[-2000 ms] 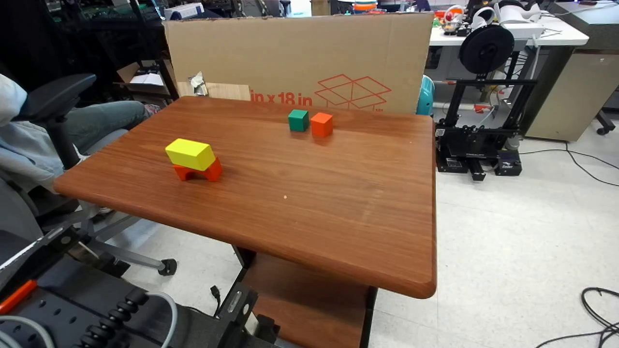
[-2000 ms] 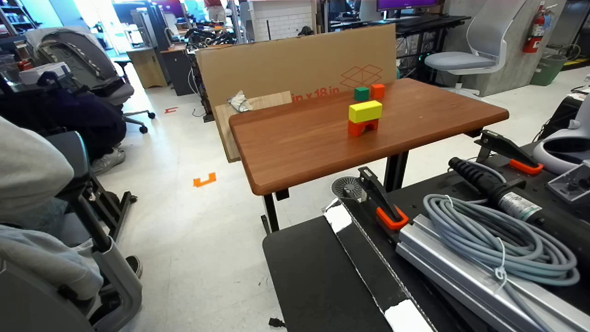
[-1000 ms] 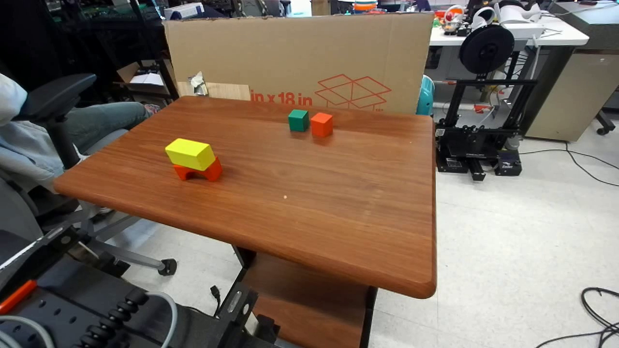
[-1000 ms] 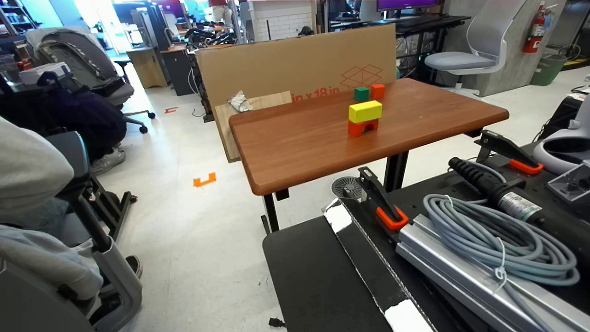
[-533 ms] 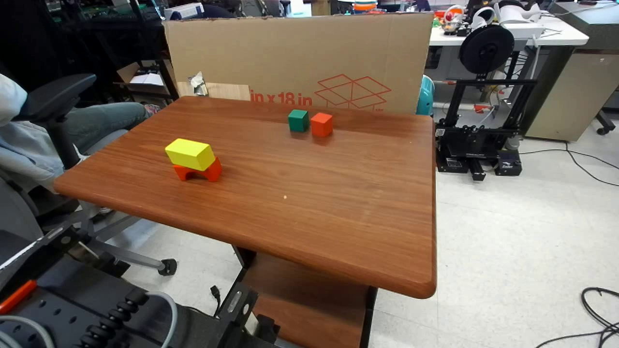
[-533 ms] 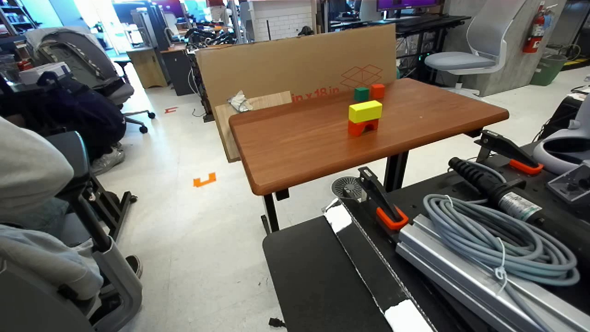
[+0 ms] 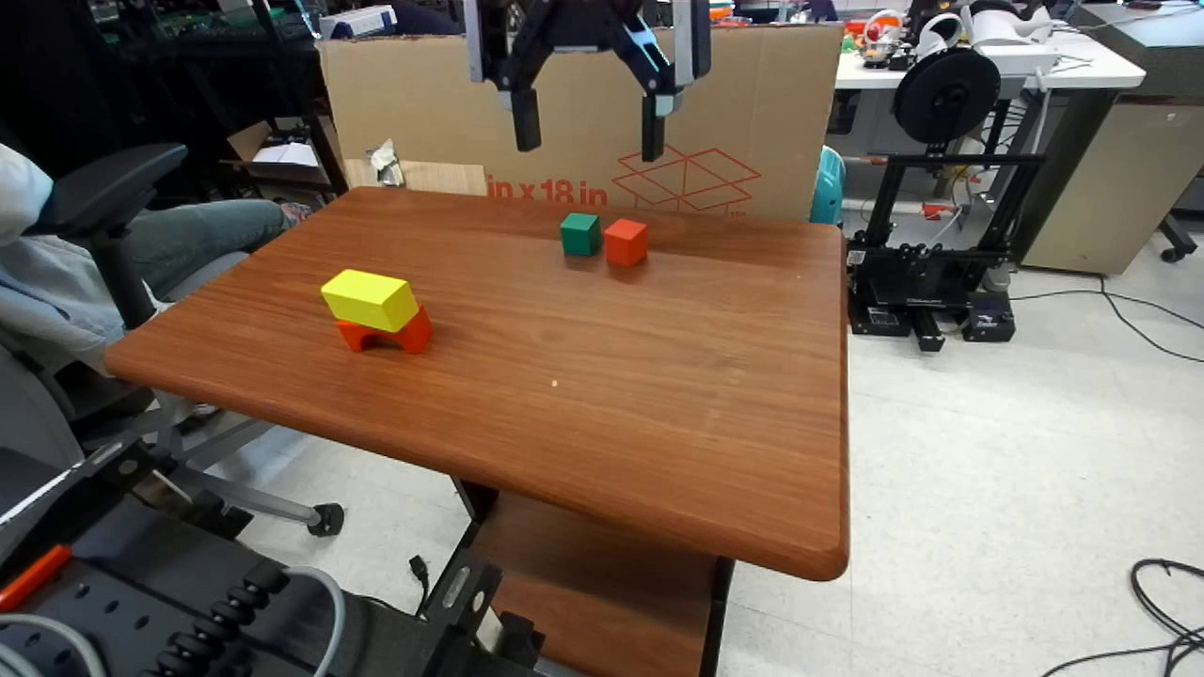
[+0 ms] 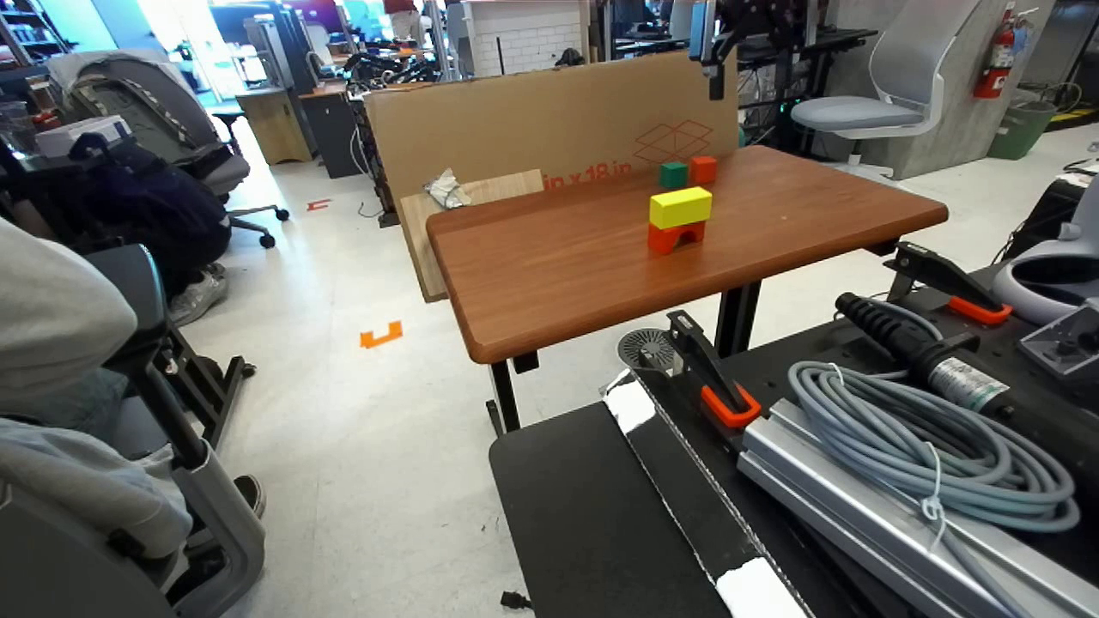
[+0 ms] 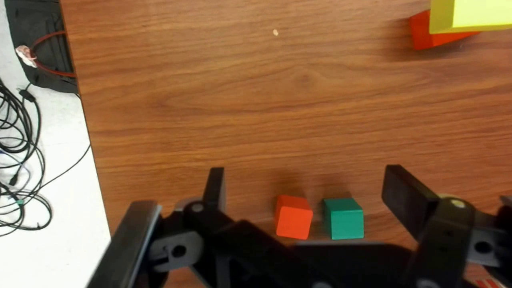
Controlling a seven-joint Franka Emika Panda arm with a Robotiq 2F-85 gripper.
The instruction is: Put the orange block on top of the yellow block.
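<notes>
1. My gripper (image 7: 591, 148) hung in the air over the table (image 7: 611, 404), its fingers (image 7: 528, 122) pointing down and standing wide apart.
2. The orange block (image 9: 294, 222) sat on the table below my fingers, well clear of them. Seen from my wrist, it showed between the two, close to the middle of the gap.
3. Just beside it, a sliver apart, was the green cube (image 9: 347, 224); in the wrist view it too showed between my fingers, nearer the one on that view's right.
4. The yellow block (image 7: 369, 301) was well off to one side of my gripper and lower than it. My wrist caught it in a far corner, beyond the fingers, partly cut off by the edge of the view.
5. Under the yellow block stood an orange-red arch block (image 8: 676, 238), carrying it; both exterior views showed the pair stacked.
6. In an exterior view, a cardboard sheet (image 7: 423, 103) rose behind my fingers, past the table's edge.
7. A pale fleck (image 9: 275, 32) marked the table ahead of my fingers, well apart from them.
8. Out beyond the finger on the wrist view's left, looped black cables (image 9: 27, 128) lay on the floor (image 9: 68, 240).
</notes>
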